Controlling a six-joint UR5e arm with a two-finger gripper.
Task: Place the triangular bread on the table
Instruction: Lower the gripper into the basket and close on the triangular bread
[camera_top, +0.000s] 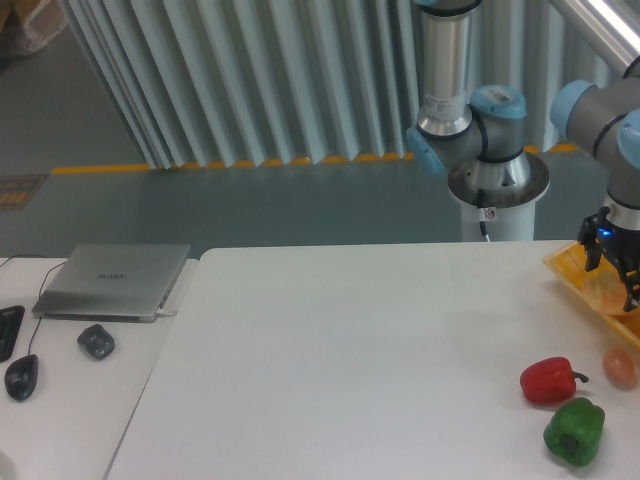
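Bread, triangular: a pale orange-tan patch (604, 293) lay on the yellow tray (566, 268) at the table's 3 o'clock edge, just beneath the gripper (618, 280); its outline was too blurred to confirm. Gripper fingers pointed down over the tray, partly cut by the frame edge; whether apart or together, cannot tell. On the white table (350, 360), toward 4 o'clock: peach ball (619, 367), red pepper (549, 380), green pepper (575, 431). Laptop (113, 281) at 9 o'clock on the adjoining desk.
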